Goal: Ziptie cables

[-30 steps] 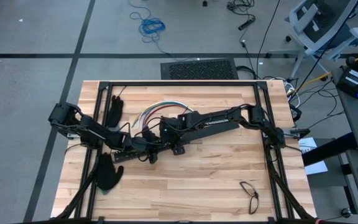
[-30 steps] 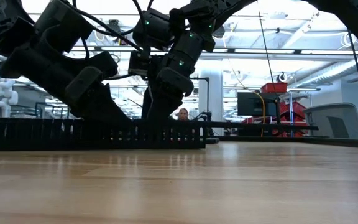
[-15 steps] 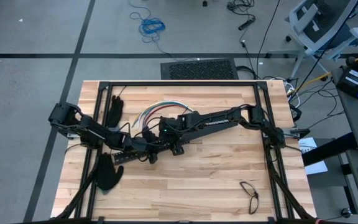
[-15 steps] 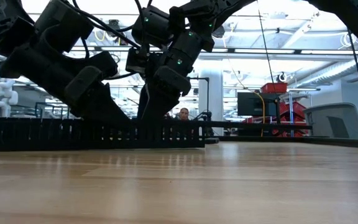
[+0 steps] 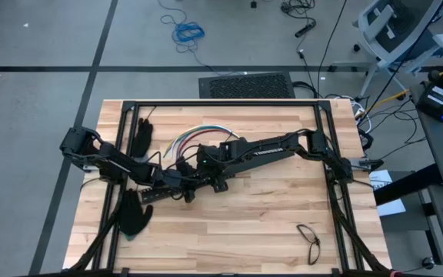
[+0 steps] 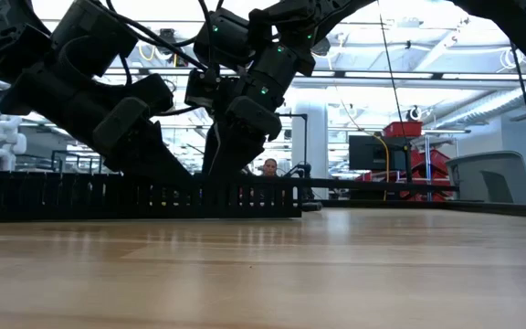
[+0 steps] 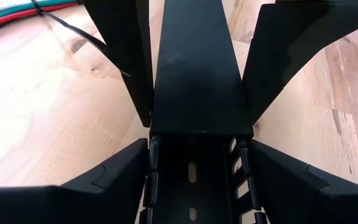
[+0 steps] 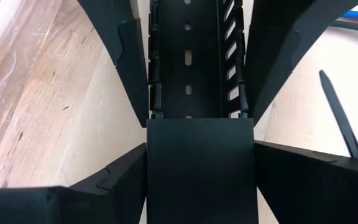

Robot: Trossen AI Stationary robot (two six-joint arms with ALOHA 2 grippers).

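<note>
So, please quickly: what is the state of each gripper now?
Left gripper: closed on the black slotted bar, one finger on each side.
Right gripper: closed on the same bar, gripping its sides.

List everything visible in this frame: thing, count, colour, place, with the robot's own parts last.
cables: one bundle, red, white, green, blue; table's far middle.
ziptie: one seen, dark; beside the slotted duct.
slotted duct: one, black; between both grippers.
gloves: two, black; table's left side.
eyeglasses: one, dark; near right corner.
table: one, light wood.
left gripper: shut on the slotted duct.
right gripper: shut on the slotted duct.
</note>
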